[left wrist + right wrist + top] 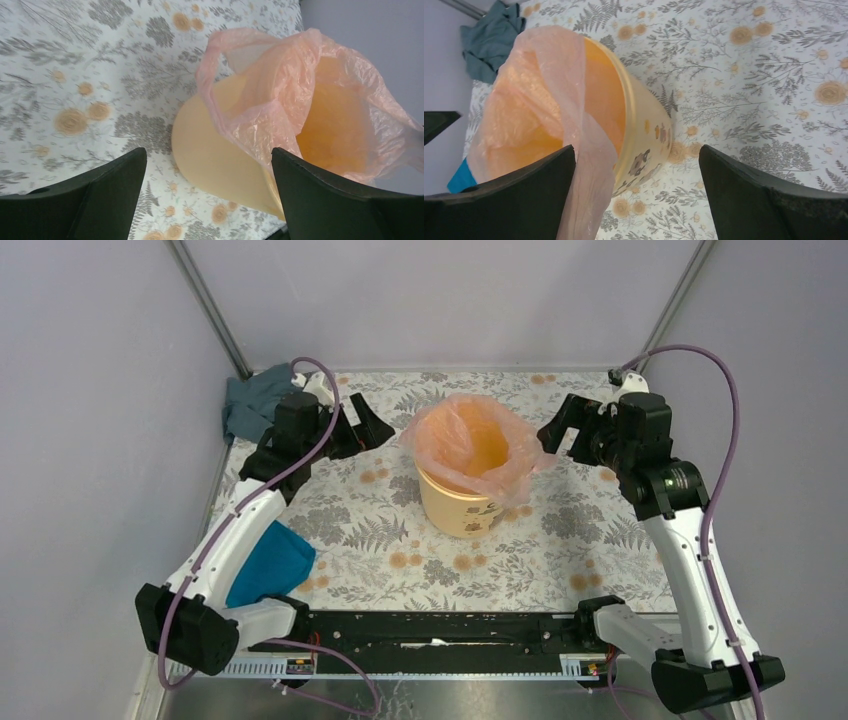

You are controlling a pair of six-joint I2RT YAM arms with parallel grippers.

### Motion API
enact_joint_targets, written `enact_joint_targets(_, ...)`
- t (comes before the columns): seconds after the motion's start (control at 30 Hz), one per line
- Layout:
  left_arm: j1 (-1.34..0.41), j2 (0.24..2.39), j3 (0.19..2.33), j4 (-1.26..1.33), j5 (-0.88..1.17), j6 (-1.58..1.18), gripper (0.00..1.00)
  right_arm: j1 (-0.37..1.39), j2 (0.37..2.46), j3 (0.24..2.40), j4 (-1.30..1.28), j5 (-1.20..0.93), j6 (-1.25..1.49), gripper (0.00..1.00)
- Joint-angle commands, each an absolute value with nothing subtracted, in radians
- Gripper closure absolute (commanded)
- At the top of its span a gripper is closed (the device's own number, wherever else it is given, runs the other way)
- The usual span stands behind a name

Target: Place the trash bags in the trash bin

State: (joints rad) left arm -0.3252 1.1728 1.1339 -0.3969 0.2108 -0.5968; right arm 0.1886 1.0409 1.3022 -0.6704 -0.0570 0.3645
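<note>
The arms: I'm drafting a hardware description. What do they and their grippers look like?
The left arm and right arm have white links with black joints and bases. A purple cable loops along each. The right arm shows a small green light. The left gripper and right gripper are black, with two broad wedge-shaped fingers.

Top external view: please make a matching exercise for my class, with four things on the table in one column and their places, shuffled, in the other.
Things:
1 trash bag
2 trash bin
3 grey-blue cloth
4 teal cloth

Places:
A far left corner of the table
B upright in the middle
C draped over a rolled rim
D near left side

Pairs: 1-C, 2-B, 3-A, 4-D
</note>
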Motion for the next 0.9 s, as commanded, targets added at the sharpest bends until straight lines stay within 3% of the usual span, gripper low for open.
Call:
enact_joint_targets(0.0,-0.296,1.214,1.079,-0.241,0.388,-0.704,0.01,0.186,1.007,1.29,-0.676,-0.099,0.365,0.0)
enact_joint_targets(0.1,-0.28,1.261,1.042,-0.128,0.481,-0.773,0.01,0.186,1.064,1.338,-0.699,0.082,0.297,0.0)
enact_joint_targets(0.23,-0.266,1.324,1.008,0.026,0.566,-0.866,0.06,0.186,1.101,1.299,-0.61,0.079,0.249,0.01)
enact_joint_targets(0.37,-0.263,1.383,0.986,0.161,0.591,-0.933,0.12,0.185,1.139,1.22,-0.492,0.103,0.271,0.22)
enact_joint_targets(0.43,-0.262,1.408,0.989,0.174,0.59,-0.939,0.13,0.186,1.173,1.19,-0.441,0.123,0.292,0.43)
enact_joint_targets(0.5,-0.262,1.426,0.986,0.184,0.589,-0.939,0.14,0.186,1.202,1.145,-0.374,0.125,0.31,0.58)
enact_joint_targets(0.63,-0.261,1.444,0.962,0.213,0.573,-0.952,0.27,0.186,1.276,1.035,-0.267,0.128,0.325,0.8)
enact_joint_targets(0.77,-0.261,1.467,0.955,0.24,0.586,-0.961,0.42,0.186,1.329,1.046,-0.289,0.125,0.308,0.84)
enact_joint_targets(0.83,-0.261,1.486,0.961,0.254,0.605,-0.969,0.51,0.186,1.316,1.08,-0.319,0.112,0.295,0.74)
enact_joint_targets(0.87,-0.261,1.494,0.962,0.268,0.615,-0.977,0.53,0.186,1.298,1.101,-0.335,0.11,0.29,0.63)
